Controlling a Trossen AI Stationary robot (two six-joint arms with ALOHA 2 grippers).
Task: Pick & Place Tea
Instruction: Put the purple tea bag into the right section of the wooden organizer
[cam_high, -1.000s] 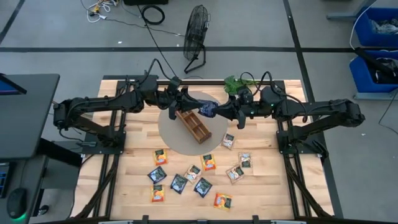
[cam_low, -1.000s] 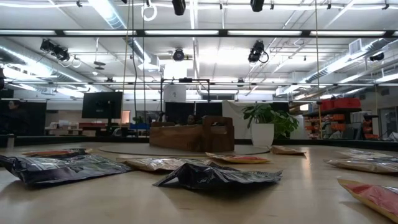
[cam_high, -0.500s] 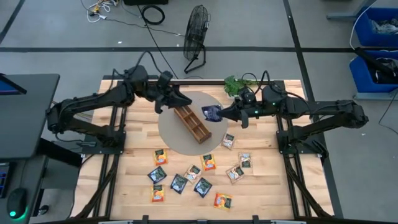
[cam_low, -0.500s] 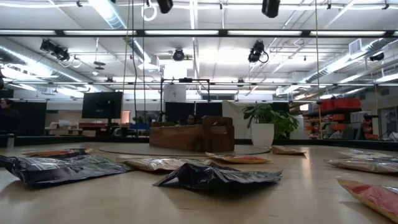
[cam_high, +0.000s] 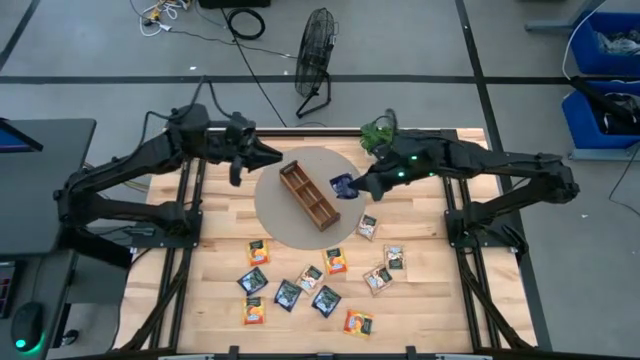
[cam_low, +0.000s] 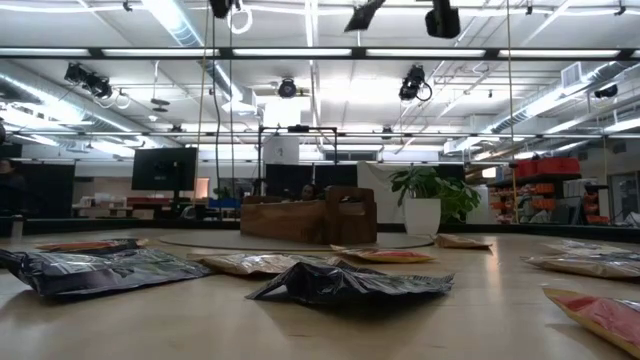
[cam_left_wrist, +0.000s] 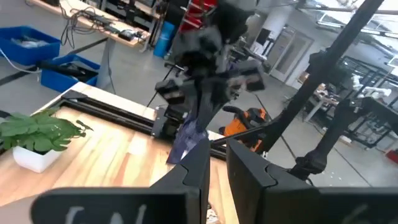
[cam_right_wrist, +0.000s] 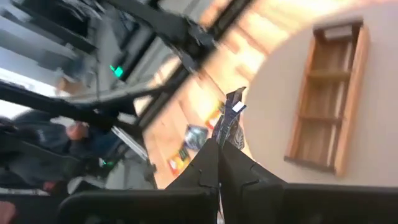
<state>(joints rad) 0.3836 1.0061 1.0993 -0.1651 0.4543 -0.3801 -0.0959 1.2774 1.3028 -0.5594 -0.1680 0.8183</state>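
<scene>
From above, you see the right gripper clamped on a dark blue sachet, held just beside the right side of the wooden tray, which lies slantwise on a round grey mat. The left gripper hangs off the mat's upper left edge, and you cannot tell how its fingers stand from here. The other sachets lie scattered on the bare planks of the table nearer the front edge, and a small plant sits at the back. Beyond the table, a fan stands on grey floor. At table height, a dark sachet lies nearest you, the tray behind it, and a lit hall with ceiling lights beyond. In the left wrist view, its fingers are nearly together with nothing between them. In the right wrist view, the fingers pinch the blue sachet beside the tray.
</scene>
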